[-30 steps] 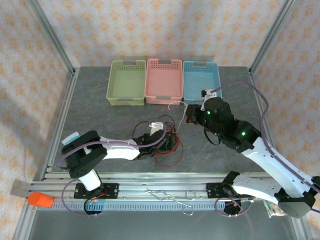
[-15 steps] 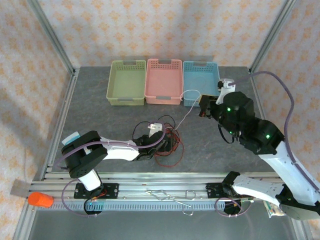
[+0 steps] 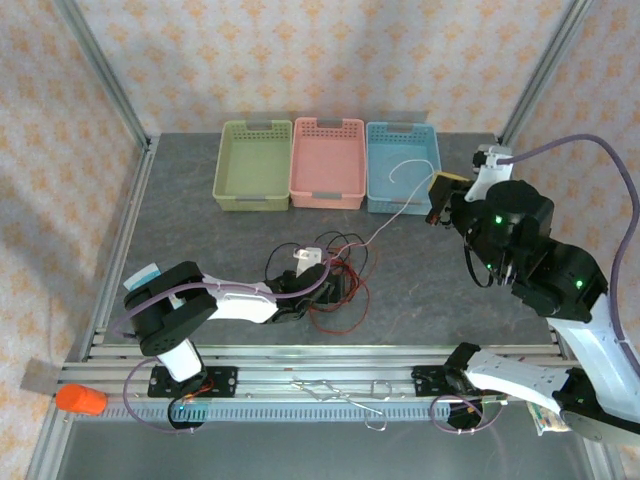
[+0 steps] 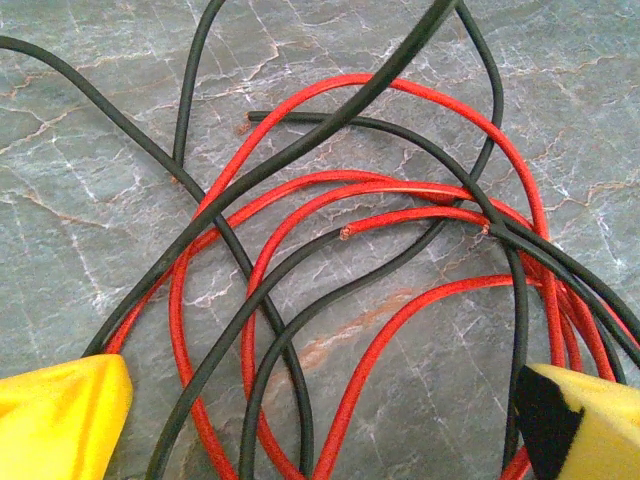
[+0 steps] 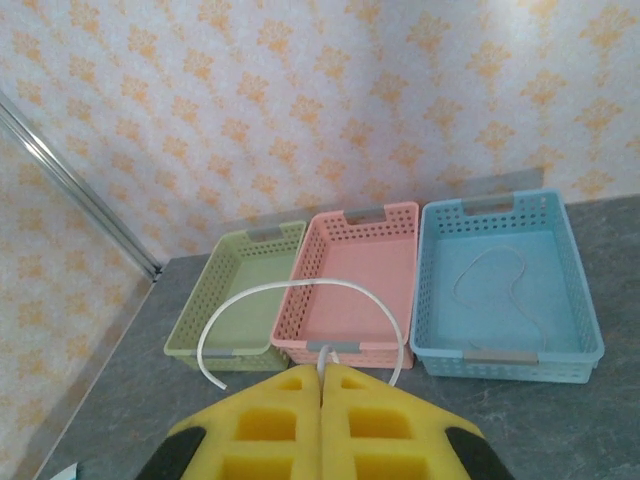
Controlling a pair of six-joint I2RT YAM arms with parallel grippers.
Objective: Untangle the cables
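A tangle of red cables and black cables lies at the middle of the table. My left gripper rests on it, open, its yellow fingertips wide apart with red cable and black cable loops between them on the stone surface. My right gripper hangs in front of the blue basket, shut on a pale white cable that stretches back down to the tangle. In the right wrist view the white cable arcs out from the closed pads.
Green basket, pink basket and blue basket stand in a row at the back. Nothing lies in the blue basket. An orange object sits on the front rail at left.
My right gripper has moved right and toward the back, drawing the white cable out of the tangle into a longer line. The left arm has stayed on the tangle.
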